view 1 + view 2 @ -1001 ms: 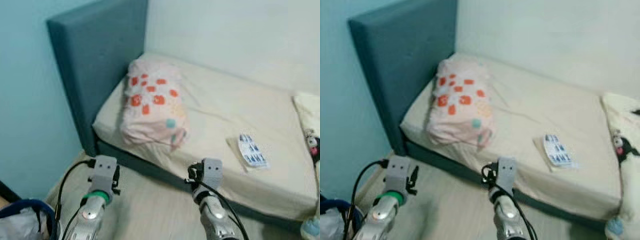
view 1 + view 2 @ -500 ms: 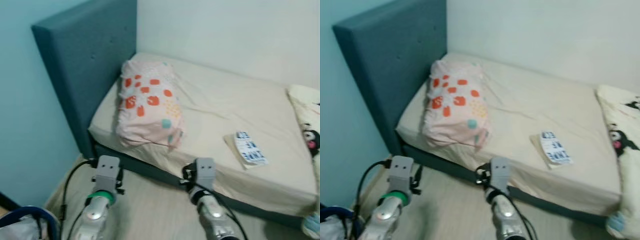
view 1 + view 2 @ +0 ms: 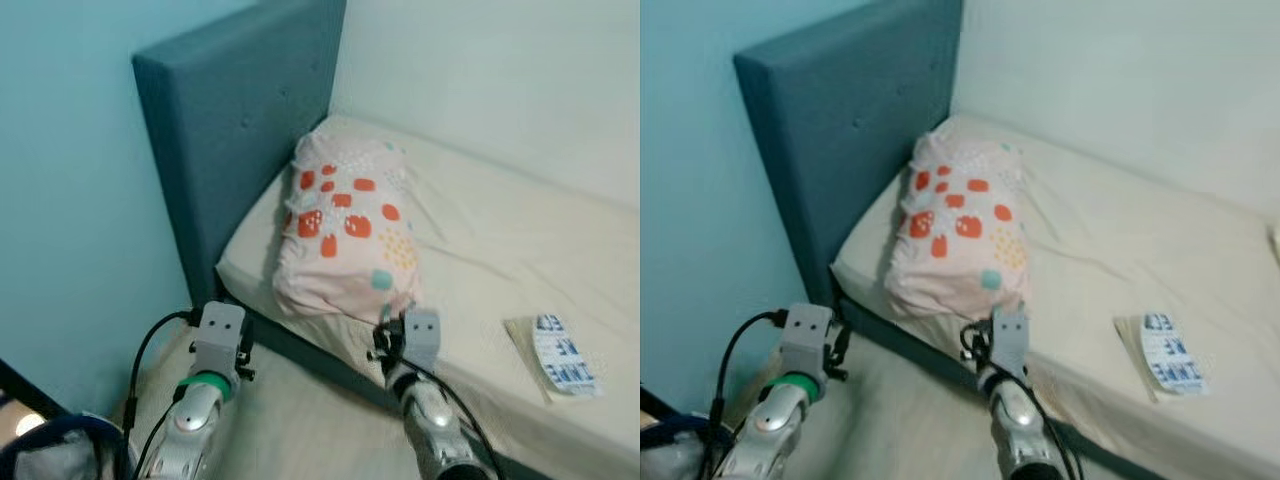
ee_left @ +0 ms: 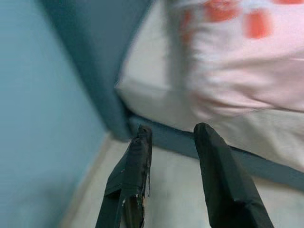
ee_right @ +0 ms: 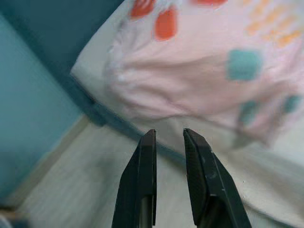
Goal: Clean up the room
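A pink pillow (image 3: 345, 235) with orange squares lies at the head of the bed (image 3: 480, 230), against the teal headboard (image 3: 235, 130). A small white and blue packet (image 3: 565, 352) rests on the cream sheet near the bed's front edge. Both arms are held low in front of the bed. My left gripper (image 4: 172, 130) is open with nothing between its fingers, and points at the bed's corner below the pillow. My right gripper (image 5: 168, 134) is open by a narrow gap, holds nothing, and points at the pillow's front edge.
A light blue wall (image 3: 70, 200) runs along the left and a white wall (image 3: 500, 70) stands behind the bed. A dark blue-rimmed container (image 3: 55, 450) sits at the lower left. Pale floor (image 3: 310, 420) lies between me and the bed's dark base.
The whole picture has shifted, so the camera has moved: the pillow and headboard now sit more to the right and nearer. The arms have moved and turned too.
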Robot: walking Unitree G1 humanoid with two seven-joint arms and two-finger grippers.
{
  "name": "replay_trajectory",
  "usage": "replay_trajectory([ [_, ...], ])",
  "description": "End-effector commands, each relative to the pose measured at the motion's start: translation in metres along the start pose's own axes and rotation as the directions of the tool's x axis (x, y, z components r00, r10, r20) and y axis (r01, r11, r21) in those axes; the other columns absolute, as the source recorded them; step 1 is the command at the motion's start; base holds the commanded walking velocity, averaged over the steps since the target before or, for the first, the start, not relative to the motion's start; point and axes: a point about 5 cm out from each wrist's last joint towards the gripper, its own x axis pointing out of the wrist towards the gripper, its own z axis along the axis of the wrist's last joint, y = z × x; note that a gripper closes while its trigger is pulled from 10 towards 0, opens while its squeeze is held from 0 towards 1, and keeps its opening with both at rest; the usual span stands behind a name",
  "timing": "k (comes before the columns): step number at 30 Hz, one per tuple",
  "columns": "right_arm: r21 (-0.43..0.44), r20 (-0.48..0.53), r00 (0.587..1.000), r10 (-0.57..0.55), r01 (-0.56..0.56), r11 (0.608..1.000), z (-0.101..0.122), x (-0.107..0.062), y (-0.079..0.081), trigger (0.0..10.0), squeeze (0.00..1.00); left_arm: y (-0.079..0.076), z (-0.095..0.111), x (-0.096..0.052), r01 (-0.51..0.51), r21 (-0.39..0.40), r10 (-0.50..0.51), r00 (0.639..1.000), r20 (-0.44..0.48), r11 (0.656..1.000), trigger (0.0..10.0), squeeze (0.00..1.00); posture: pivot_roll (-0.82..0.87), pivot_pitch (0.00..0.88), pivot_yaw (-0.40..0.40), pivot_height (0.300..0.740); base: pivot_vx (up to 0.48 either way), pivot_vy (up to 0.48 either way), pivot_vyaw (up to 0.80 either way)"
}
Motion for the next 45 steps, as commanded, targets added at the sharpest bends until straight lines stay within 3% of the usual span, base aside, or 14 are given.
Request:
replay_trajectory([
  [1,0.008,-0.034,0.999,-0.034,0.034,0.999,-0.009,-0.005,-0.009,10.0,0.00,-0.005,-0.007,-0.002,0.015,-0.015,-0.016,0.999,-0.030,1.000,10.0,0.00,0.03,0.022,0.006,0.740,0.285,0.000,0.00],
  [23,0.029,-0.029,0.998,-0.059,0.060,0.998,-0.009,-0.006,-0.012,10.0,0.00,-0.006,-0.004,0.000,0.033,-0.012,-0.033,0.999,-0.026,0.999,10.0,0.00,0.03,0.026,0.016,0.740,0.283,0.000,0.00],
  [32,0.029,-0.025,0.995,-0.099,0.100,0.995,-0.008,-0.007,-0.018,10.0,0.00,-0.006,-0.004,0.001,0.035,-0.006,-0.035,0.999,-0.028,0.999,10.0,0.00,0.03,0.026,0.018,0.740,0.267,0.000,-0.69],
  [45,0.020,-0.018,0.991,-0.130,0.131,0.991,-0.008,-0.008,-0.024,10.0,0.00,-0.014,-0.012,-0.002,0.074,0.020,-0.072,0.995,-0.064,0.997,10.0,0.00,0.03,0.032,0.019,0.740,0.000,0.000,0.00],
])
